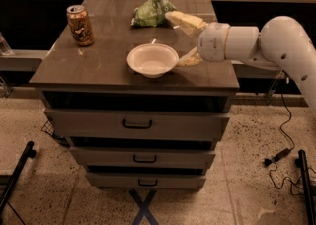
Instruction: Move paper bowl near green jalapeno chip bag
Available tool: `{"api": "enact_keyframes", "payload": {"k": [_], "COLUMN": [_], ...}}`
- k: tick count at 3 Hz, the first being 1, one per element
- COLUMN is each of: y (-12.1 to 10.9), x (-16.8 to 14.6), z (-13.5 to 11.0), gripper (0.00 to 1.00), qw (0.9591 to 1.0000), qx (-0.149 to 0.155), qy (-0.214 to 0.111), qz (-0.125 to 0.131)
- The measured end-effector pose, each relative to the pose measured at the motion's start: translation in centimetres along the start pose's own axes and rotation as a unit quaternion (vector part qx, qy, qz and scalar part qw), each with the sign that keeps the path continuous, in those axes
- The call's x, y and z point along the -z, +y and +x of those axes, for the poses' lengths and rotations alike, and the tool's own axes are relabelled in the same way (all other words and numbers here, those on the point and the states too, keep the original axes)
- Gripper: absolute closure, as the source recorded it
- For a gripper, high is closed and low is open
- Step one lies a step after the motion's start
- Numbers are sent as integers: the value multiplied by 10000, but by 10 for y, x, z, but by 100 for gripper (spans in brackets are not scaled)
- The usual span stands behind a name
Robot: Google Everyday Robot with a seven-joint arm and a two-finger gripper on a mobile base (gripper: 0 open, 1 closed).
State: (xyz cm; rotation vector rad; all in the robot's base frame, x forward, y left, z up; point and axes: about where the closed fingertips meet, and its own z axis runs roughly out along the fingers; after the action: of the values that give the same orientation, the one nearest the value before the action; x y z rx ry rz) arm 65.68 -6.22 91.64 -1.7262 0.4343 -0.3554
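Observation:
The white paper bowl (pixel 152 60) sits upright near the front middle of the dark cabinet top (pixel 98 66). The green jalapeno chip bag (pixel 152 12) lies further back, behind the bowl and a hand's width from it. My gripper (pixel 185 41) reaches in from the right, just right of the bowl. It is open and empty: one pale finger (pixel 185 21) points toward the bag's right side, the other (pixel 189 60) lies low beside the bowl's right rim.
A tan-and-brown drink can (pixel 80 25) stands at the back left of the top. The cabinet has three drawers (pixel 136 124) below. A shelf rail runs behind the top. A cable (pixel 281 152) lies on the floor at right.

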Motion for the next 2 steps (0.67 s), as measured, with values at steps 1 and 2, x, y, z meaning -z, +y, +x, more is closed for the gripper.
{"api": "enact_keyframes", "payload": {"k": [1,2], "y": [3,7], "x": [-4,-7], "z": [-6,-10], "gripper": [28,30], "qw": [9999,9997], "qx": [4,48], "qy": [-132,-227], "qz": [-35,-107]}}
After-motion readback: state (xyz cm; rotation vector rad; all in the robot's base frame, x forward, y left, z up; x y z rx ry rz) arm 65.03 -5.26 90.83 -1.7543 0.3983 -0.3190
